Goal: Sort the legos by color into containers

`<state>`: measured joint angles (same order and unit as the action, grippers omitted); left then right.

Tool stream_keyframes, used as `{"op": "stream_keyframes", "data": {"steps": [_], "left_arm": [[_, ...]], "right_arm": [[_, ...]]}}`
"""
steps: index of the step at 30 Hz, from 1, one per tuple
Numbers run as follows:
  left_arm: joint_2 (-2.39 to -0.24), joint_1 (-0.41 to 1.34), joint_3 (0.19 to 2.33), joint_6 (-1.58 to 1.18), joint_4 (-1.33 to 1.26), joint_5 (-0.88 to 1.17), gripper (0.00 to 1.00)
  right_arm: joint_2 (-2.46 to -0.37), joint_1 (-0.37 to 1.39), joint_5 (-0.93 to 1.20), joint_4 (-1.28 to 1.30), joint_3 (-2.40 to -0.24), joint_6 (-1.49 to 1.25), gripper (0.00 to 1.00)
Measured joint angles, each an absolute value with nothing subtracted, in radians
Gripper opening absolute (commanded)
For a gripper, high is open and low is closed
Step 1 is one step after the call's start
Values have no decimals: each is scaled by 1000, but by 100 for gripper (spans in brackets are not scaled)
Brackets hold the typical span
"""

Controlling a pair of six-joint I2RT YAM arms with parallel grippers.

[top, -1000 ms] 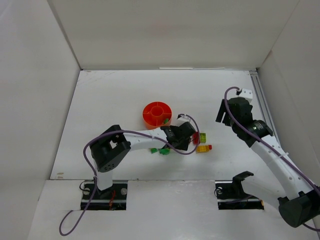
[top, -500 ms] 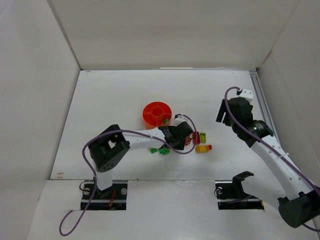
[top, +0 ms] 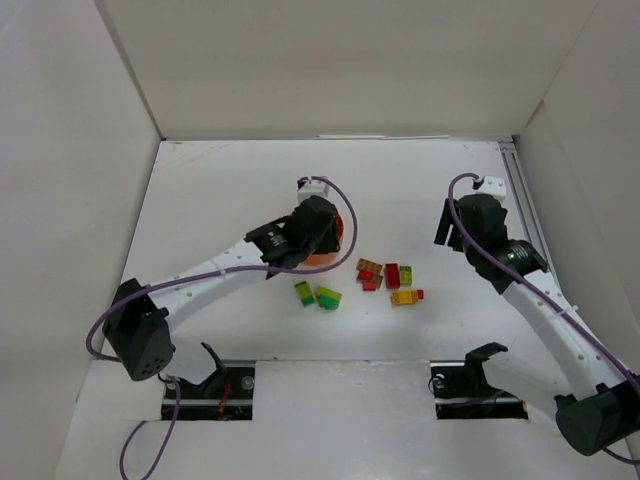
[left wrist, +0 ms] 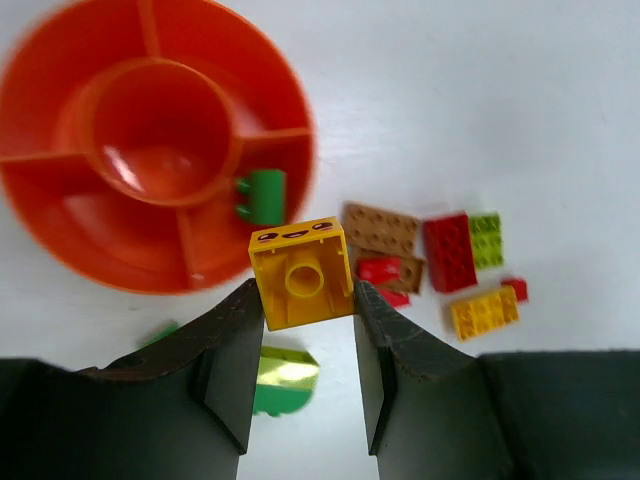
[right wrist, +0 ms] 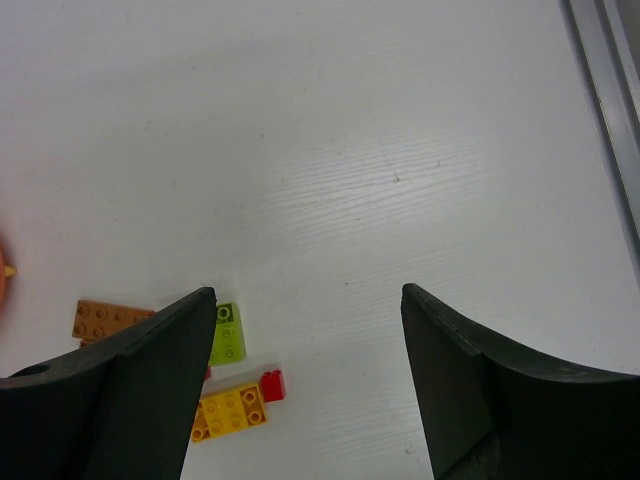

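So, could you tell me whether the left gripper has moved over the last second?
Yes. The left gripper went from beside the loose bricks, up and left, to over the orange dish.

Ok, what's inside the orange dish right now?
One green brick sits in an outer section of the orange dish; the central cup looks empty. The held yellow brick hides some rim.

The dish (left wrist: 60, 230) is glossy orange plastic, with highlights in its cup. The yellow brick (left wrist: 300, 272) is smooth, shiny plastic (so are the loose bricks (left wrist: 450, 250)). The fingers (left wrist: 225, 370) look matt black. The table (right wrist: 380, 150) is matt white and faintly streaked. The rail (right wrist: 600, 60) looks like dull metal.
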<state>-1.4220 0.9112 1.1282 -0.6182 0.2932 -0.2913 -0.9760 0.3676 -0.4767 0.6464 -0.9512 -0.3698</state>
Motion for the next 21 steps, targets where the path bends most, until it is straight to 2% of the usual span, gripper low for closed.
{"op": "stream_keyframes", "data": {"steps": [10, 14, 21], "left_arm": [[-1406, 715, 1127, -575, 342, -311, 26], [-1406, 698, 1123, -556, 340, -302, 31], [-1429, 677, 1104, -527, 333, -278, 31]], "right_arm": [[-1009, 360, -462, 626, -976, -318, 79], [-1034, 358, -458, 617, -987, -303, 81], [-1056, 346, -451, 611, -989, -283, 81]]}}
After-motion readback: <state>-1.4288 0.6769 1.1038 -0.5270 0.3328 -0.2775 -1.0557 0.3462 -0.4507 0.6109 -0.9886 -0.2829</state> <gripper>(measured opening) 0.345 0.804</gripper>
